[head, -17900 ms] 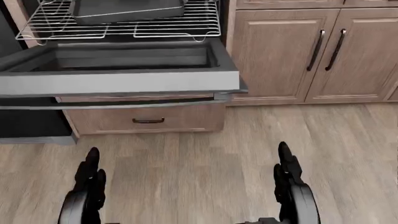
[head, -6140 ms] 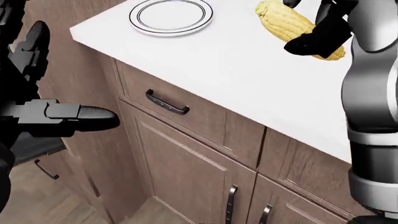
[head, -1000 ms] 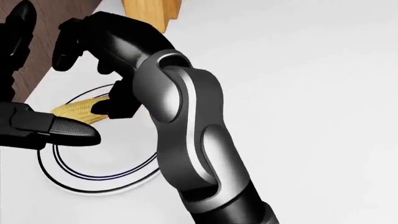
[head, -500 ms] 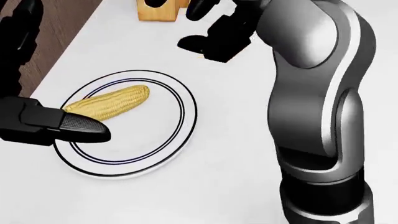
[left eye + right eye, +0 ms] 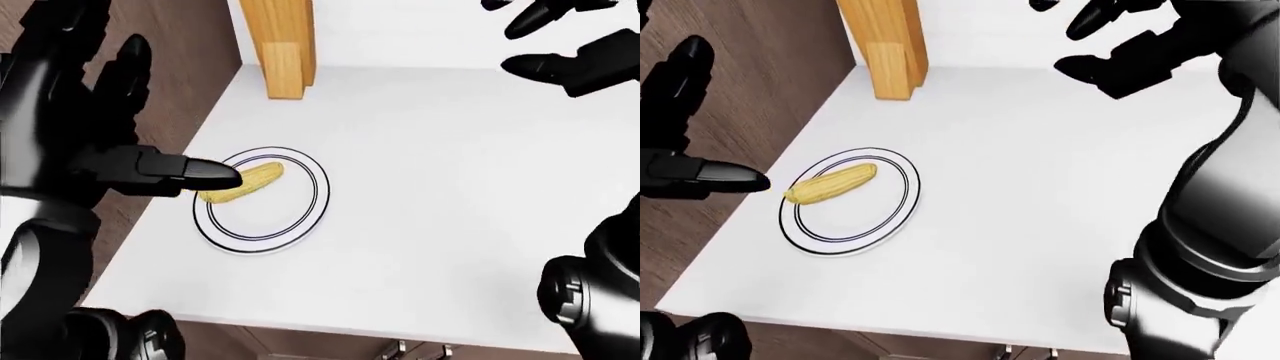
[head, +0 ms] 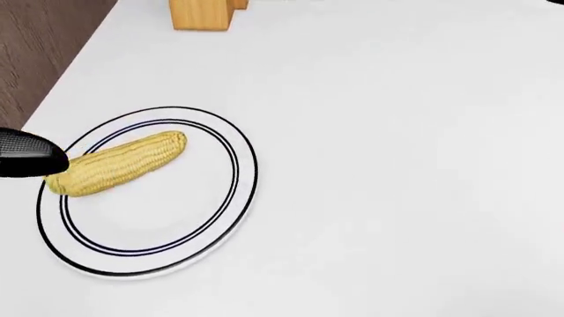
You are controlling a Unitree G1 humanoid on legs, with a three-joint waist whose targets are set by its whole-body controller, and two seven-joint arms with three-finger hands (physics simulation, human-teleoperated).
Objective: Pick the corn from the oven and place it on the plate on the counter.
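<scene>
The yellow corn (image 6: 119, 163) lies on the white plate (image 6: 231, 198) with dark rim rings, on the white counter (image 6: 397, 165). It also shows in the right-eye view (image 5: 832, 184) on the plate (image 5: 890, 214). My right hand (image 5: 1120, 41) is open and empty, raised high at the top right, well away from the plate. My left hand (image 5: 120, 161) is open at the left, one fingertip (image 5: 215, 176) in line with the corn's left end, holding nothing.
A wooden block (image 5: 885, 49) stands on the counter above the plate. Brown cabinet wall (image 5: 750, 82) runs along the counter's left edge. The counter's near edge (image 5: 890, 330) is at the bottom, with cabinet handles just below.
My right hand has lifted away up and right, out of the head view. The corn stays on the plate. The camera has shifted slightly.
</scene>
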